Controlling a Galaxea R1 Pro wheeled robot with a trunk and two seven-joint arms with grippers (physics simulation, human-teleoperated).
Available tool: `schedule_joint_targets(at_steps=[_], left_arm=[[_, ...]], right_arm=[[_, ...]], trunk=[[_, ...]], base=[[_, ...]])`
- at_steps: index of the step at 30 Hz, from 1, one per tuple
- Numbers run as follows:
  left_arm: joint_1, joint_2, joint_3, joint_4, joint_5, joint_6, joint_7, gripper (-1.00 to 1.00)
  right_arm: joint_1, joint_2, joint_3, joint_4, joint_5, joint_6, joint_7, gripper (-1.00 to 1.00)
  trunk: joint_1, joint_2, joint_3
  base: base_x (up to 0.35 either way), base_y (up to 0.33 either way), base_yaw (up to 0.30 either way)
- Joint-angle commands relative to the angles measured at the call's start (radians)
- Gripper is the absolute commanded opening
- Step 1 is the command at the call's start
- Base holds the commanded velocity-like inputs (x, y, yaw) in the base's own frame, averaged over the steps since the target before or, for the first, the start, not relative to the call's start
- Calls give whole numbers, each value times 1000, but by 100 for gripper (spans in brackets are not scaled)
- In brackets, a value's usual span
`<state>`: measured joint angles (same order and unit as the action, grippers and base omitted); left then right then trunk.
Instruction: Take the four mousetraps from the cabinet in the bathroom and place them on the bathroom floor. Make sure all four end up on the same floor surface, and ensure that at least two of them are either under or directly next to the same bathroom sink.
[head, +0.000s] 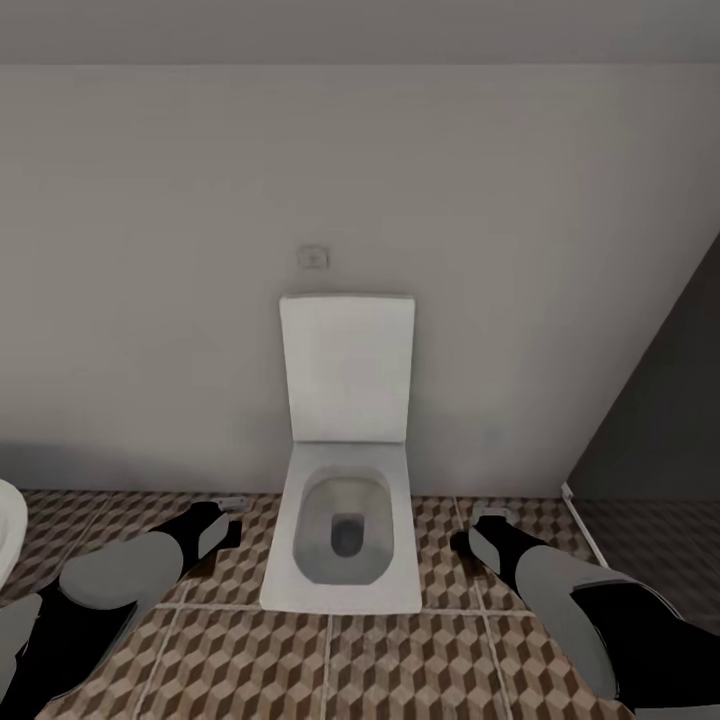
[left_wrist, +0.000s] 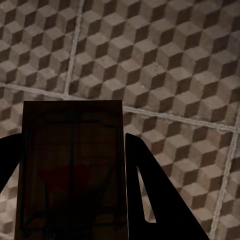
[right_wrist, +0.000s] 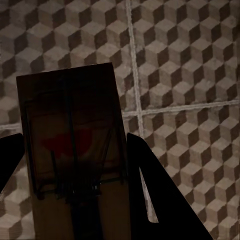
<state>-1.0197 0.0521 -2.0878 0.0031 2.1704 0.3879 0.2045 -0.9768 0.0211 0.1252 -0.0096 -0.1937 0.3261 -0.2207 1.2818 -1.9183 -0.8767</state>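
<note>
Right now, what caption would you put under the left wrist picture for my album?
The left tool holds a dark mousetrap above the cube-patterned bathroom floor.

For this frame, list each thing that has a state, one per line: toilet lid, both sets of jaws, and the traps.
White square toilet: lid up, bowl open.
Left gripper: jaws shut on a dark flat rectangular mousetrap, above the cube-patterned tile floor.
Right gripper: jaws shut on a second dark mousetrap.

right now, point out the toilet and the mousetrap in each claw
toilet (head: 345, 535): head view, bowl rim
left claw's mousetrap (left_wrist: 72, 170): left wrist view, middle of board
right claw's mousetrap (right_wrist: 72, 150): right wrist view, middle of board
</note>
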Motion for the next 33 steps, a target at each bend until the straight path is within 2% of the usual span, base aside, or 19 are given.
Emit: schedule_joint_targets(at_steps=[1,4,33], left_arm=[[-1,0,-8,0,8,3,3,-100],[-1,1,-8,-1,8,3,3,-100],[-1,3,-8,0,9,3,4,-100]], right_arm=[[0,1,11,0,0,-14,-5,-100],[0,-1,13,-1,15,-22,-5,-100],[0,1,31,-3,17,-22,-3,-100]], trunk=[[4,-8,-4],[15,-29,-13],[126,-232,-104]], base=[[0,0,0],[0,0,0],[0,0,0]])
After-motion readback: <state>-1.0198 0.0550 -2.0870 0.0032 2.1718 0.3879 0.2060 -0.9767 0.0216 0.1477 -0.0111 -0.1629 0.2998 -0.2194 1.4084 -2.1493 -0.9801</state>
